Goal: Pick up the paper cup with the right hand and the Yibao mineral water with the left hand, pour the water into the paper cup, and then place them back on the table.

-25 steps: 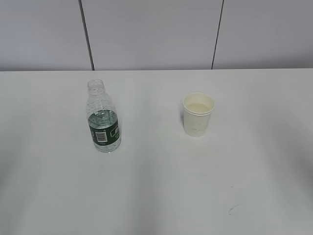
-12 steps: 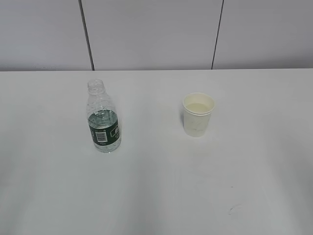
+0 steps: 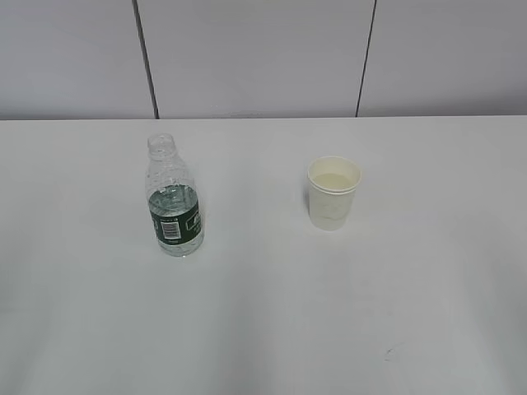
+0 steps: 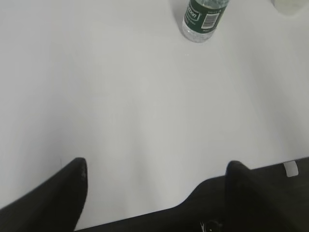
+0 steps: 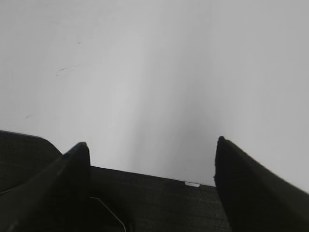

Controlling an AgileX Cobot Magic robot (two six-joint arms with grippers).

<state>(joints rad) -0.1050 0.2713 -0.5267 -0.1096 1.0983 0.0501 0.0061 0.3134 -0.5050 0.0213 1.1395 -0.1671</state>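
The Yibao mineral water stands upright on the white table, left of centre, uncapped, with water up to the green label. The paper cup stands upright to its right and holds a little liquid. Neither arm shows in the exterior view. In the left wrist view the left gripper is open and empty over the table's near edge, and the bottle's lower part is far ahead at the top. In the right wrist view the right gripper is open and empty above bare table; the cup is out of that view.
A grey panelled wall runs behind the table's far edge. A faint dark scuff marks the table at the front right and also shows in the right wrist view. The table's near edge lies under the left gripper.
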